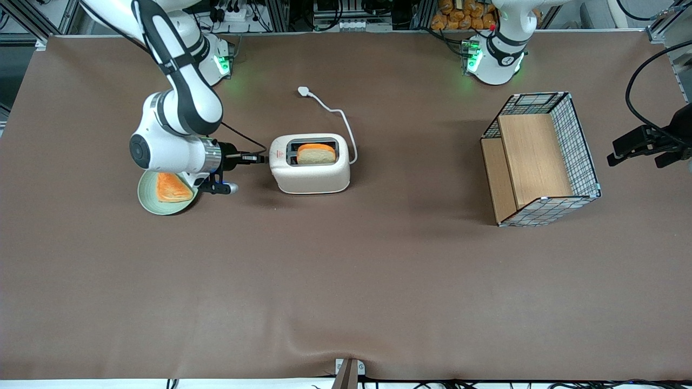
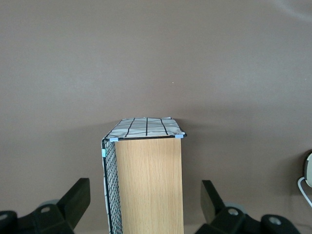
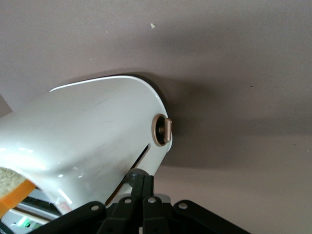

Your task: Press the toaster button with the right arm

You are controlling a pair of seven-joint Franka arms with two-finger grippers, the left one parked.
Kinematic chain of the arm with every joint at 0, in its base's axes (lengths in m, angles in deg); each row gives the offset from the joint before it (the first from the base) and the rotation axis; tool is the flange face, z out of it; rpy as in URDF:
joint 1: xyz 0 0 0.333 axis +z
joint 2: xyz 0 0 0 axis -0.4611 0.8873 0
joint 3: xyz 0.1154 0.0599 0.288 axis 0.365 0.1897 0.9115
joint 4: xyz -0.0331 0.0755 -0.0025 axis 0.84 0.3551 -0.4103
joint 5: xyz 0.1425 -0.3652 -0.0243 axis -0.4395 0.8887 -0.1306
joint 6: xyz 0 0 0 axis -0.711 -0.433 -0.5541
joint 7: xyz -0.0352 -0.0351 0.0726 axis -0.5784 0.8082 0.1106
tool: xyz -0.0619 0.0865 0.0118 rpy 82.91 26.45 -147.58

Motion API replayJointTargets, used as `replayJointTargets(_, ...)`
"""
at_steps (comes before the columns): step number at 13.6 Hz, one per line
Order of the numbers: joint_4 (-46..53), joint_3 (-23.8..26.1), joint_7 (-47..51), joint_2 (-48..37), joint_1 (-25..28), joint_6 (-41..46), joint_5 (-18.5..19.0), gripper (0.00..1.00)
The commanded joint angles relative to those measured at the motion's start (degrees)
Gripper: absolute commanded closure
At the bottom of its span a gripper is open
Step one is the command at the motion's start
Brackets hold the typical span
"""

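**1 arm angled down at the toaster's end face**

1 working arm, the right arm [image 1: 178, 102], bends down from its base and turns its wrist steeply down toward the table [image 1: 346, 281]. Its gripper [image 1: 260, 158] points steeply down, tilted toward the narrow end of the toaster [image 1: 311, 165], fingers clenched together with their tips at the slot where the toaster button [image 3: 134, 176] sits. 1 bread slice [image 1: 316, 155] stands in a slot. Under the wrist lies a green plate [image 1: 148, 201] holding 1 more toast piece [image 1: 172, 189]. The wire basket [image 1: 540, 159] stands toward the parked arm's end.
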Motion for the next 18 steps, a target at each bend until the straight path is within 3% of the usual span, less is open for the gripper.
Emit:
replayJointTargets(1, -0.7, 0.4, -1.8, 1.7, -0.3, -0.6, -2.3, 1.00)
replayJointTargets(13, -0.7, 0.5, -5.7, 8.1, 2.2, -7.1, -3.8, 1.00)
replayJointTargets(18, -0.7, 0.3, -5.7, 5.6, 2.1, -4.4, -3.8, 1.00)
